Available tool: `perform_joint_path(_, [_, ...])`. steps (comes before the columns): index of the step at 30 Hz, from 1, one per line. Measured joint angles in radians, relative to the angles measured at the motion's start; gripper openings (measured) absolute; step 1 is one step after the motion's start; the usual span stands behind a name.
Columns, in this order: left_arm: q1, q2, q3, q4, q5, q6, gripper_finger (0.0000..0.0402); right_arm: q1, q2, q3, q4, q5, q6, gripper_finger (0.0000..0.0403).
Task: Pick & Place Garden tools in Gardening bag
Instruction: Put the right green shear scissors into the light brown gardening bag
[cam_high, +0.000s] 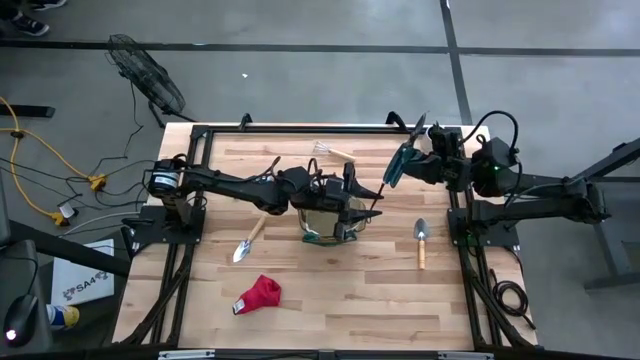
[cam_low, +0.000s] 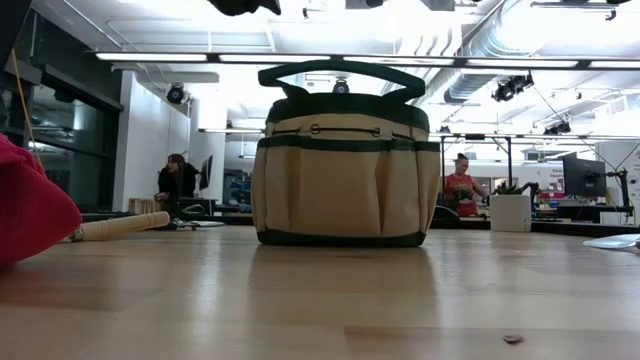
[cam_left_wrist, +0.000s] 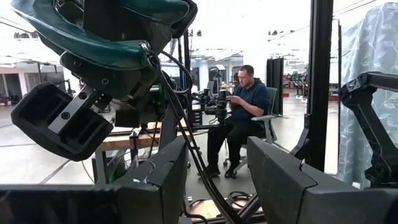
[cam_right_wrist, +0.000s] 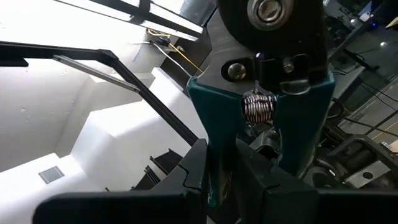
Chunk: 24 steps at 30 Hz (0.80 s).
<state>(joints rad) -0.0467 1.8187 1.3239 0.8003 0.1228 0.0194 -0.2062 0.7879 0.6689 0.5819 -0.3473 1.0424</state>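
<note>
Left fingers (cam_left_wrist: 283, 186) apart; right fingers (cam_right_wrist: 193, 171) clamped

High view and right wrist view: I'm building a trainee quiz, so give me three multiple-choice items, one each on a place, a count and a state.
1. The red glove lies: A) on the table, apart from the gardening bag; B) inside that bag; C) on the floor.
2. Wooden-handled trowels on the table: A) one; B) two; C) four.
3. The right tool is: A) open, empty; B) shut on a rake; C) shut on the green-handled pruners.
Answers: A, it lies on bare wood; B, one on each side of the bag; C, a green handle sits between its fingers.
</note>
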Motion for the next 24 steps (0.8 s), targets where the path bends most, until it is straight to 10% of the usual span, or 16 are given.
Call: perform_joint_path(24, [0.0, 0.0, 0.0, -0.123, -0.009, -0.206, 0.0147, 0.0, -0.003, 0.0, 0.001, 0.001, -0.001, 0.0037])
